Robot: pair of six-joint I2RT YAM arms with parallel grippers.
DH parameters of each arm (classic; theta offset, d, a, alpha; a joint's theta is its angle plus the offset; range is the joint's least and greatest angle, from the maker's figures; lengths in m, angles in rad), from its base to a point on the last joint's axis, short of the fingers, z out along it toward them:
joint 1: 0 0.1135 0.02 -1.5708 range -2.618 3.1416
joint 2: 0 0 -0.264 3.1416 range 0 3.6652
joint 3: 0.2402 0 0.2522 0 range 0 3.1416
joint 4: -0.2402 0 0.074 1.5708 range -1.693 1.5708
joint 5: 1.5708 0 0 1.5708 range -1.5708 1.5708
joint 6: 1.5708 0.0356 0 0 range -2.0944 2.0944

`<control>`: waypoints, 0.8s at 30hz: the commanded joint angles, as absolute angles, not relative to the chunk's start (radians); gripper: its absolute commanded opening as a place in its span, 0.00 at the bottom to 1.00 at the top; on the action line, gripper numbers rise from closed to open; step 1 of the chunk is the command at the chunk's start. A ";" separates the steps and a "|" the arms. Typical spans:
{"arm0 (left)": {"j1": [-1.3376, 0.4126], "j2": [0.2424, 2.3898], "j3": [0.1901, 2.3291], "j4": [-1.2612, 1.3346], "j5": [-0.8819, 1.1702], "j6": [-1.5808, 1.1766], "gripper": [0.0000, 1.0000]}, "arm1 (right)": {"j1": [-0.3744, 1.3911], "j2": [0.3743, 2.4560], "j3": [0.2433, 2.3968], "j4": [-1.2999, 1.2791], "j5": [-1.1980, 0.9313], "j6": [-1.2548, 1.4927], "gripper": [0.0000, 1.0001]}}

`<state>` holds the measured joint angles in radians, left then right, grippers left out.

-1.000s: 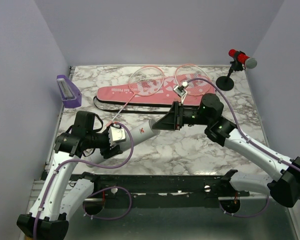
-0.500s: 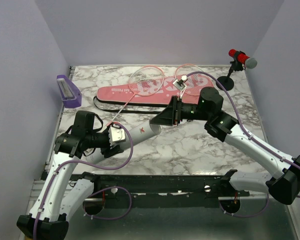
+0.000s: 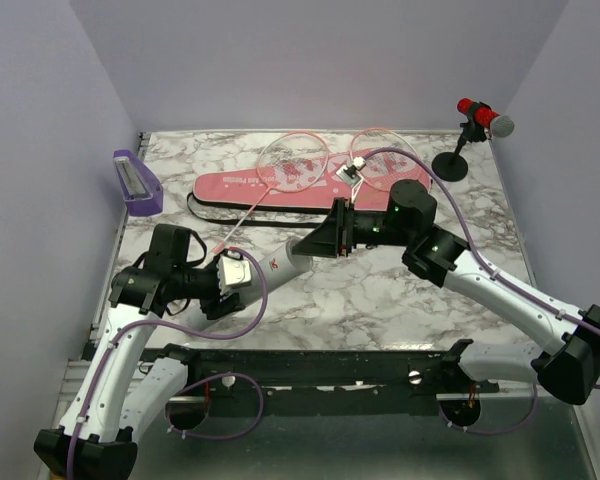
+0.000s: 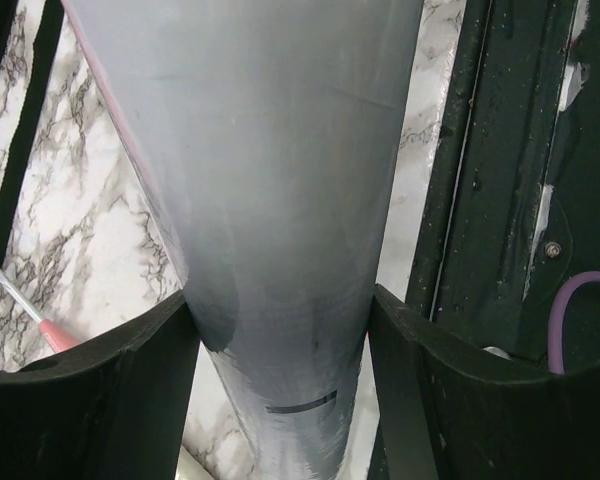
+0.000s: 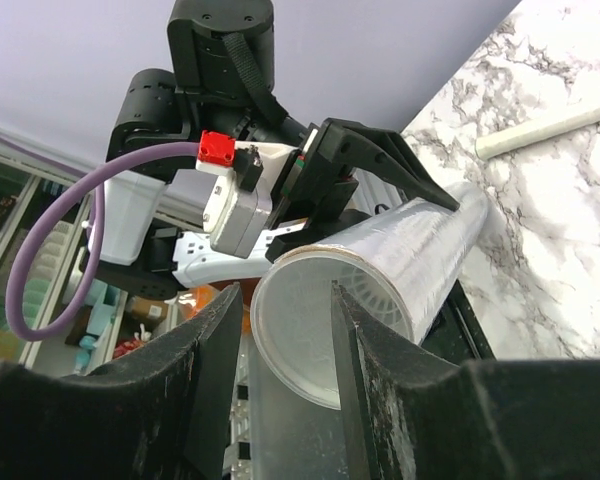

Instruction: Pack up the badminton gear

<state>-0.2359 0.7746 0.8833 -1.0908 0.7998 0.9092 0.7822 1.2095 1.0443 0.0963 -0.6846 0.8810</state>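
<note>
The long white tube (image 3: 280,262) lies slanted between both arms. My left gripper (image 3: 248,268) is shut round its near end; in the left wrist view the fingers (image 4: 140,400) clamp the tube (image 4: 270,200). My right gripper (image 3: 325,238) is at the tube's open far end. In the right wrist view its fingers (image 5: 190,400) stand narrowly apart at the tube's mouth (image 5: 420,250), and the ribbed white shuttlecock (image 5: 380,300) shows inside. Two pink rackets (image 3: 292,160) (image 3: 375,132) lie with their heads on the pink-and-black bag (image 3: 250,187) at the back.
A red-and-grey microphone (image 3: 485,118) on a black stand is at the back right. A purple box (image 3: 137,185) is at the back left. A black rail (image 3: 310,365) runs along the near edge. A white racket handle (image 5: 550,128) lies on the marble.
My right gripper has moved left, closer onto the tube's open end. The left gripper has stayed still; the tube has shifted slightly left.
</note>
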 commanded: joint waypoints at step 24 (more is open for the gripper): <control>-0.247 0.767 0.890 -0.988 0.877 0.893 0.69 | 0.865 1.180 1.129 -0.222 -0.437 0.733 0.48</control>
